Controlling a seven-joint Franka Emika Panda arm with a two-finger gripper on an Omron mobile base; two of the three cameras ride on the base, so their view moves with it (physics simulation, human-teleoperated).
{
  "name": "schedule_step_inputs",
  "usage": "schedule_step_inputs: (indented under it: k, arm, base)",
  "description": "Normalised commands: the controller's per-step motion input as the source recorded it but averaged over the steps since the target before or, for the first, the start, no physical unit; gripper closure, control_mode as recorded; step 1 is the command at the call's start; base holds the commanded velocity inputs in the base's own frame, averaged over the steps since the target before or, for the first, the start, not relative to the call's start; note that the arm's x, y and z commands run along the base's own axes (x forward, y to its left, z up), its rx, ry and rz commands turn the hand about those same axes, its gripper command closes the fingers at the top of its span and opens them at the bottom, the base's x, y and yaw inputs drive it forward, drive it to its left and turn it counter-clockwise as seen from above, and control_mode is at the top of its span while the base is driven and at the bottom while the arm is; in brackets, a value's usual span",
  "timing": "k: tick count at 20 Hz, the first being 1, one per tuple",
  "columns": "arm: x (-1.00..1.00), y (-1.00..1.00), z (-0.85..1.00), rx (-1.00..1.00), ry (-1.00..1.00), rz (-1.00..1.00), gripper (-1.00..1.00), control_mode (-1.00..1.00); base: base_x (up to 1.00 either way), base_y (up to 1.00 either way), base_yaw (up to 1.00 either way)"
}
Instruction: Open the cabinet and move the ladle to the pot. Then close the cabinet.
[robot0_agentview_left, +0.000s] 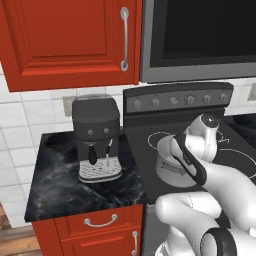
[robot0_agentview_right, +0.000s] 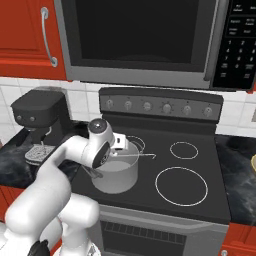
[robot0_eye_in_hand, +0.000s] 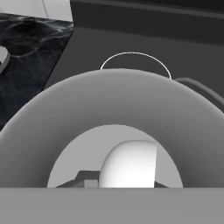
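In the hand view the wide cylindrical silver-grey metal pot takes up the lower and middle frame, seen from above its rim, with its pale inside floor in the lower centre. A rounded pale ladle bowl sits inside it at the bottom centre. The jaws stand apart, and the ladle bowl lies between them, so they appear to pinch the ladle, though the contact itself is hidden.

In the right base view the white arm rises from the lower left and bends over the pot, which stands on the front left of the black glass stovetop, left of centre in the frame. The gripper hangs at the pot's rim, and a thin silver ladle handle runs from it to the right across the pot's mouth. In the left base view the pot lies at centre right, partly behind the arm.

Farther back, a dark grey espresso machine stands on the black marble tabletop left of the stove. Behind the burners sits the stove's knob panel. Above it, across the top of the frame, hangs a black microwave, and at the upper left a red wall cabinet door with a curved silver handle is shut.
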Motion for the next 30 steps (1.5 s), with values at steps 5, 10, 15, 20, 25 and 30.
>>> schedule_step_inputs:
  k: [5,10,15,20,25,30]
  arm:
    - [0.00,0.00,-0.18,0.00,0.02,0.00,1.00,-1.00]
    - [0.00,0.00,-0.14,0.00,0.01,0.00,1.00,-1.00]
    - [0.00,0.00,-0.13,0.00,0.00,0.01,1.00,-1.00]
    - [0.00,0.00,-0.11,0.00,0.00,0.02,1.00,-1.00]
    - [0.04,0.00,-0.14,0.00,0.02,0.02,1.00,-1.00]
    - [0.21,0.00,-0.19,0.00,0.05,0.02,-1.00,-1.00]
  base:
    - [0.00,0.00,0.00]
    - [0.00,0.00,0.00]
    - [0.00,0.00,0.00]
    - [0.00,0.00,0.00]
    - [0.00,0.00,0.00]
    - [0.00,0.00,0.00]
